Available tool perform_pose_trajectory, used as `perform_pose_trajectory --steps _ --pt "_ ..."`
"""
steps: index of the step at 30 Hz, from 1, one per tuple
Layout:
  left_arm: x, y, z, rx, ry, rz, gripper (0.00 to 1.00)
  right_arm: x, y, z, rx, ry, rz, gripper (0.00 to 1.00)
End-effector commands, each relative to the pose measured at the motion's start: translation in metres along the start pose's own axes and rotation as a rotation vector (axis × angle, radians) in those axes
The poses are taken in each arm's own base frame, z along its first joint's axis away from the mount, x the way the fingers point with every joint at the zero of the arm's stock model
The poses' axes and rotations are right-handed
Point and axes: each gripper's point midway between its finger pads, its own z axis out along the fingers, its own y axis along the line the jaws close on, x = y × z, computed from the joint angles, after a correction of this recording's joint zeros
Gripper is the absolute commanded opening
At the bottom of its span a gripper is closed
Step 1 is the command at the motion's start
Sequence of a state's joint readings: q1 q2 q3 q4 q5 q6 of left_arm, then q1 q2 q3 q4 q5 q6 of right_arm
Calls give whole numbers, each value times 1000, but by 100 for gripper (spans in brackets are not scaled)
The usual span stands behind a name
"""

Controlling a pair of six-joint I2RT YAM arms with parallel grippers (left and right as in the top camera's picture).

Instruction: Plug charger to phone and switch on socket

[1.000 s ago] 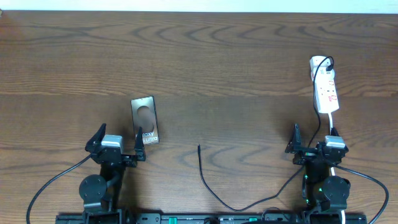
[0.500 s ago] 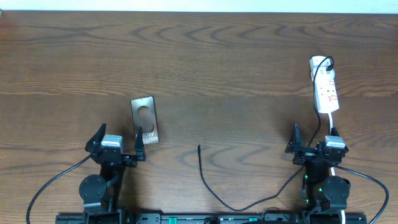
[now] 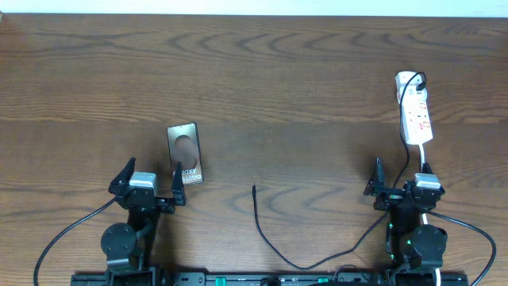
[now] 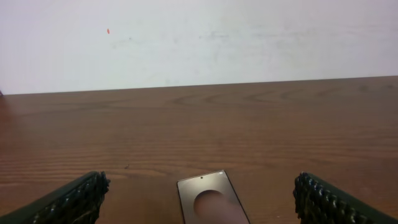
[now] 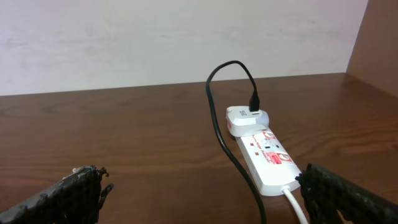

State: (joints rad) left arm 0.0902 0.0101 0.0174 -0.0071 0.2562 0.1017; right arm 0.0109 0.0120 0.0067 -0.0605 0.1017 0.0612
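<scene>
Left gripper (image 3: 151,181) and right gripper (image 3: 400,179) are held wide, empty. Nothing is done: charger (image 3: 255,213) is seen unplugged at four o'clock from phone (image 3: 184,153), socket (image 3: 415,111) untouched.

The bottom edge of the left wrist view cut off the phone (image 4: 211,200), leaving only its end with the oval mark. From overhead its white lettering was only partly readable. On the socket (image 5: 267,158) the switch positions could not be told. Its white cord (image 5: 297,210) ran out of frame, and the charger (image 3: 266,234) disappeared behind the right arm (image 3: 413,230).
</scene>
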Motion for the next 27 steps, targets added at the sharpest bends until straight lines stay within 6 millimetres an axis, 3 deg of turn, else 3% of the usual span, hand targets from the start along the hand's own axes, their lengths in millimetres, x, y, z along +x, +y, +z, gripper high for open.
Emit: perform_pose_trajectory --steps 1,15,21,27 --pt "15 -2 0 13 46 -19 97 0 3 0 -13 0 12 99" --pt "8 -2 0 16 18 -13 97 1 3 0 -13 1 12 99" --pt "-16 -2 -3 13 -34 -1 97 0 3 0 -13 0 12 99" --pt "-60 0 -8 6 -56 3 97 0 3 0 -13 0 12 99"
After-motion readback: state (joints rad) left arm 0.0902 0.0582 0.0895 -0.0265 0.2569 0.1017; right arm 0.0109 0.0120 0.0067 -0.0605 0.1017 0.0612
